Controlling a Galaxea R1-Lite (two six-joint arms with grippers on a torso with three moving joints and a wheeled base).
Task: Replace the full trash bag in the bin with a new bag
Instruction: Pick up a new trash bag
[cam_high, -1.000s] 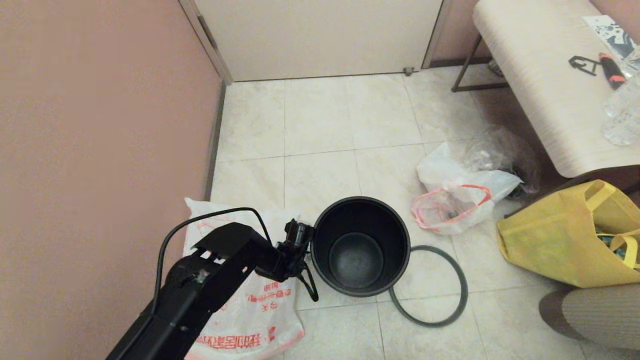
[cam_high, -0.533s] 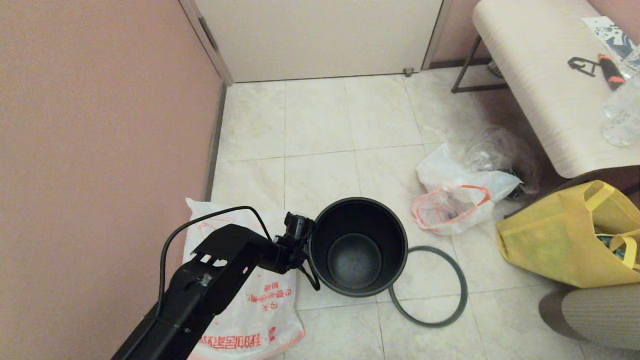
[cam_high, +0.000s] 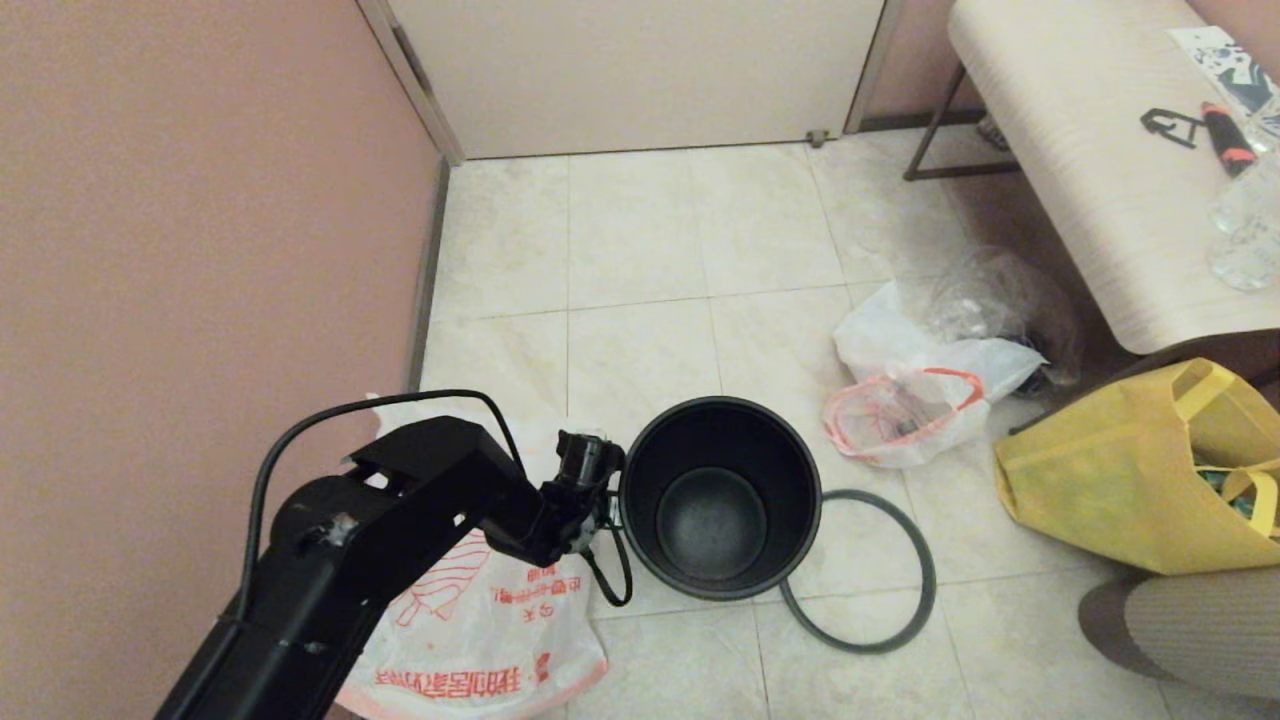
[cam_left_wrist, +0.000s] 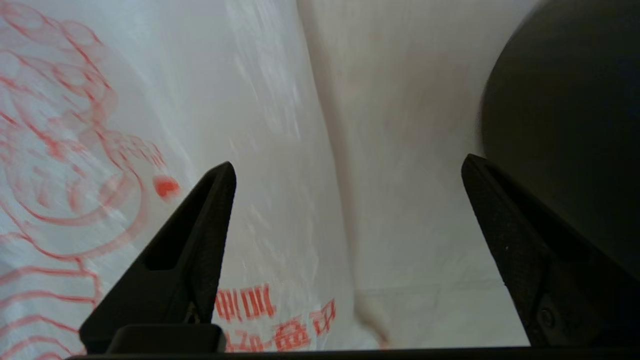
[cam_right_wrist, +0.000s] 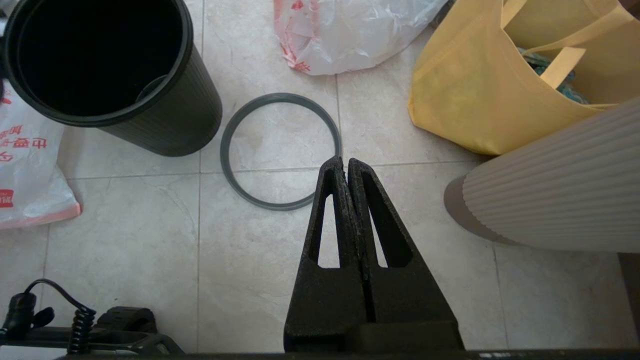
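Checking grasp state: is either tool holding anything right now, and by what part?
Nothing is held. The left tool is open over the new bag beside the bin; the right tool is shut on nothing.

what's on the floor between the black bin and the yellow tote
In the head view, a thin dark-grey ring and a crumpled white plastic bag with a red rim lie on the tile between the round black plastic bin and the yellow fabric tote.

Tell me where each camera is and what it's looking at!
Head view: up on the robot's head, looking down at the tiled floor, the bin and the left arm.
Left wrist view: behind the open left gripper, facing the new bag.
Right wrist view: behind the shut right gripper, facing the grey ring and yellow tote.
All three views share the bin and the new bag.
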